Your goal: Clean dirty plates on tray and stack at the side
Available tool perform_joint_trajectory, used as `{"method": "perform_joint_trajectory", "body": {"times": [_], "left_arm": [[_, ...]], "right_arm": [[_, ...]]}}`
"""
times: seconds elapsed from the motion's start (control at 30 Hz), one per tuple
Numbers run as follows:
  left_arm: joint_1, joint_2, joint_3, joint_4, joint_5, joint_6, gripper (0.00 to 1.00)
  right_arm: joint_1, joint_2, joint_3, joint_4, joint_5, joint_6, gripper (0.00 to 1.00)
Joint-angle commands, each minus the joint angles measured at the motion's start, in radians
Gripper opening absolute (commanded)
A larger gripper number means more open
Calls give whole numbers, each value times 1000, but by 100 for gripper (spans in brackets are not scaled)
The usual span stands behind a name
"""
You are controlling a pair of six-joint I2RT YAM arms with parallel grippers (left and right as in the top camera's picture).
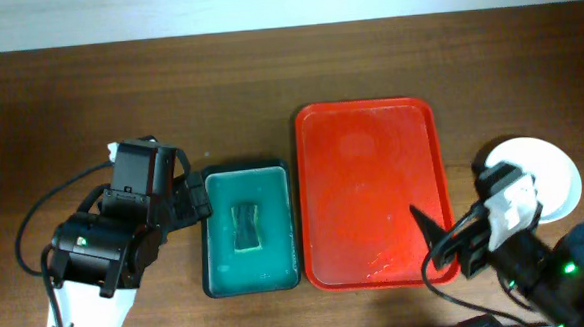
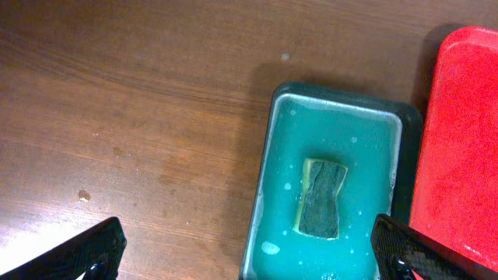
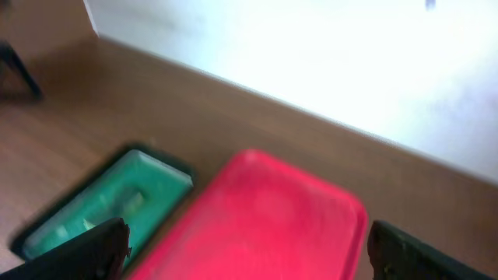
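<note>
Table of dark brown wood (image 1: pixel 267 75) spans the overhead view. At centre left of that frame the left claw (image 1: pixel 196 201) sits just beside the left edge of a green tub (image 1: pixel 218 280). In the left wrist view this claw (image 2: pixel 249 260) is spread wide: one black fingertip (image 2: pixel 89 250) shows in the lower left corner over bare wood, the other in the lower right corner over the tub's right rim, and nothing is held between them.

The green tub (image 2: pixel 280 101) has a turquoise floor with a few pale spots. A sponge (image 1: pixel 246 228) lies in the middle of it, its dark side up (image 2: pixel 320 198).

Just right of the tub, close to touching, lies the red tray (image 1: pixel 367 170), long side running up the frame; pale smears show near its lower edge.

At the lower right, the right claw (image 1: pixel 433 244) reaches over the tray's lower right corner. Its two dark fingers stand well apart and grip nothing; the blurred right wrist view shows them (image 3: pixel 78 250) in the two bottom corners with the tray (image 3: pixel 272 218) between.

A white plate (image 1: pixel 558 175) rests on the table right of the tray, partly hidden by the right arm. Whether more lie under it I cannot tell.
</note>
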Motion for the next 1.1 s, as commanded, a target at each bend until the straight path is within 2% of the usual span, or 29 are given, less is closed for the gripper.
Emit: {"method": "perform_joint_trajectory", "body": {"times": [0.0,0.17,0.3,0.73,0.9,0.97,1.07], "left_arm": [[6,-5,9,-2,-17,2,100],[6,-5,9,-2,-17,2,99],[6,-5,9,-2,-17,2,99],[6,-6,9,-2,-17,2,99],[6,-130,-2,-60,-35,2,100],[13,-223,-64,52,-85,2,99],[93,-428,-303,310,-65,2,99]], "right_arm": [[5,-251,-407,236,68,-27,98],[4,-546,-895,607,47,-15,98],[5,-569,-1087,852,41,-16,98],[5,-568,-1087,823,41,-16,98],[5,-568,-1087,823,42,-16,98],[5,-568,-1087,823,42,-16,98],[5,-568,-1087,823,42,-16,98]]}}
